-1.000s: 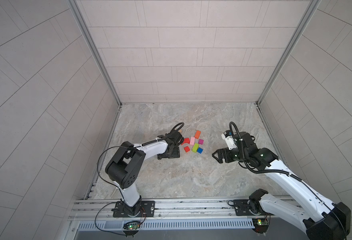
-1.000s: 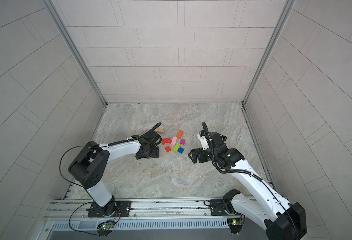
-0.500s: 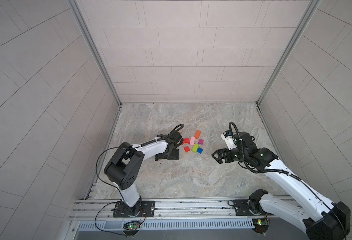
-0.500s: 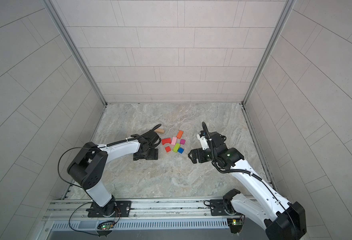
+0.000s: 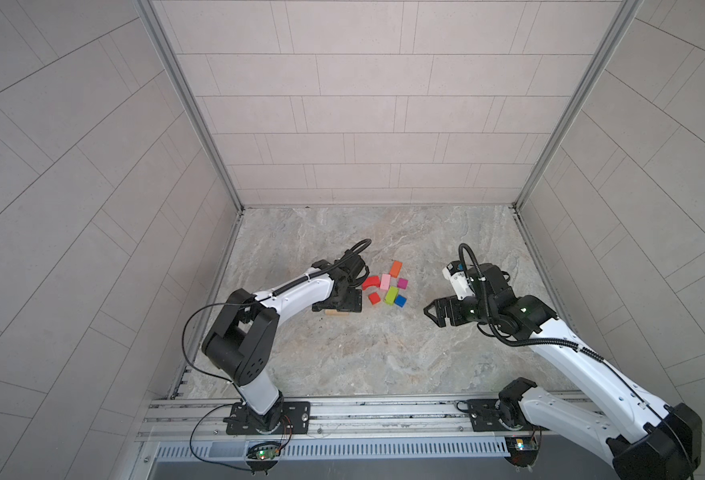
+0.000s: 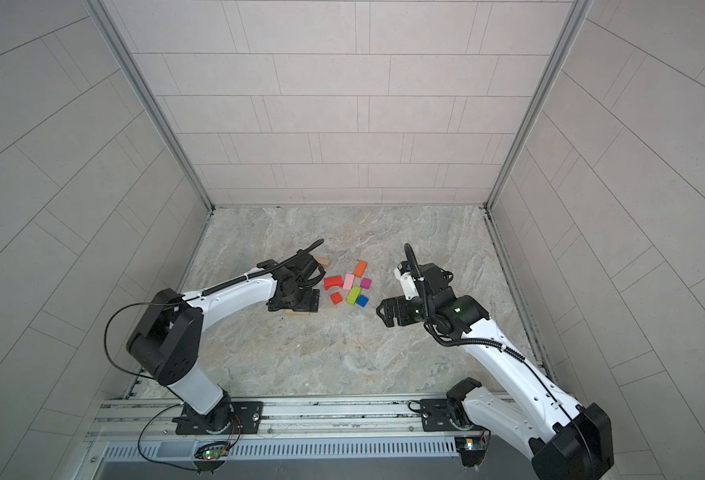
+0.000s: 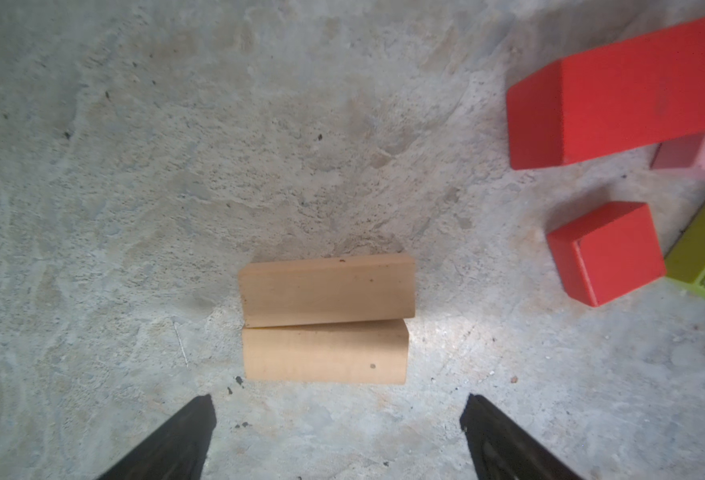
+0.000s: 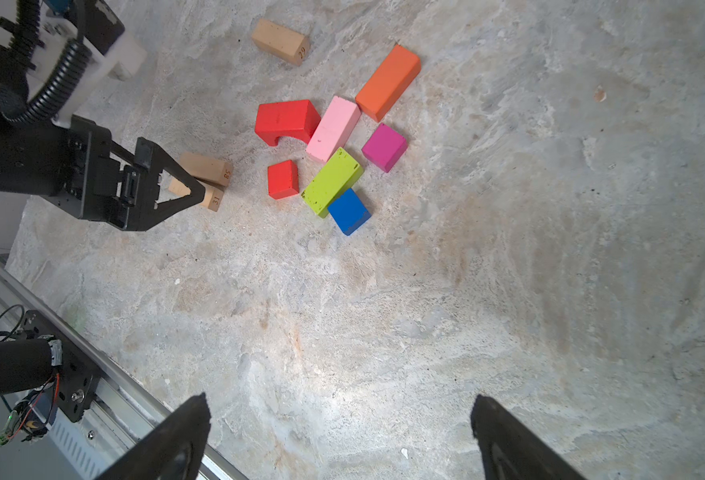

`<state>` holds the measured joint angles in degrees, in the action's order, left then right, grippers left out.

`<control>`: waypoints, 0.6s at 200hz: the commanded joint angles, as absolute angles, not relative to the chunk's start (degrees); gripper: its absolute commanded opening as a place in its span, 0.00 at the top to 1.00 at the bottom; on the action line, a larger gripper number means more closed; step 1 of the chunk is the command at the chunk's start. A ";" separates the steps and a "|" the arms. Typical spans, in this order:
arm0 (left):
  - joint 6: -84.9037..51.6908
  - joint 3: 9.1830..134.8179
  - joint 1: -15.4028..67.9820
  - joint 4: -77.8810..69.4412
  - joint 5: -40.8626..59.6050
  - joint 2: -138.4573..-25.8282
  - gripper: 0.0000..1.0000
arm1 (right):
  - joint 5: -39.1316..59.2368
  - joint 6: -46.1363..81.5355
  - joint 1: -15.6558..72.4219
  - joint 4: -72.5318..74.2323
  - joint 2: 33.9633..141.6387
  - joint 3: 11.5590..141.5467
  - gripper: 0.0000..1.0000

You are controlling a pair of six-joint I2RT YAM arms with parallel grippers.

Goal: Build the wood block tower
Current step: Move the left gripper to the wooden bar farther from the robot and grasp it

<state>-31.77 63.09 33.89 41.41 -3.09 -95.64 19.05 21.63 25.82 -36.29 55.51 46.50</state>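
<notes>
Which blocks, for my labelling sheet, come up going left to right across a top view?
Tan bars → red arch → pink oblong → magenta cube. Left out, overlapping: red cube, lime oblong, orange oblong, blue cube.

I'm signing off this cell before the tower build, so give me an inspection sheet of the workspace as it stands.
surface: marbled table, no damage seen.
job's things: no tower yet; two tan bars lie touching beneath the left pincer; third tan bar apart; red arch, pink oblong, orange oblong, magenta cube, lime oblong, blue cube and red cube sit clustered.
clutter: dark specks only.
pincers: left open, empty; right pincer open, empty, away from the blocks.
cables: black loop at the left wrist, ribbed hose on the right arm; no snag seen.
surroundings: tiled walls, front rail; nothing else seen.
</notes>
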 commanded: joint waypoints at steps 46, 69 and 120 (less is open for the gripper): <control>-26.14 75.35 33.71 44.95 -6.18 -99.64 0.00 | 18.90 21.58 25.75 -36.77 54.64 47.63 0.01; -23.96 80.76 32.43 46.08 -5.91 -104.46 0.00 | 18.60 21.38 25.71 -37.52 54.02 47.75 0.01; -21.19 89.06 29.87 44.94 -3.69 -111.00 0.00 | 18.61 21.58 25.76 -37.44 53.75 47.32 0.01</control>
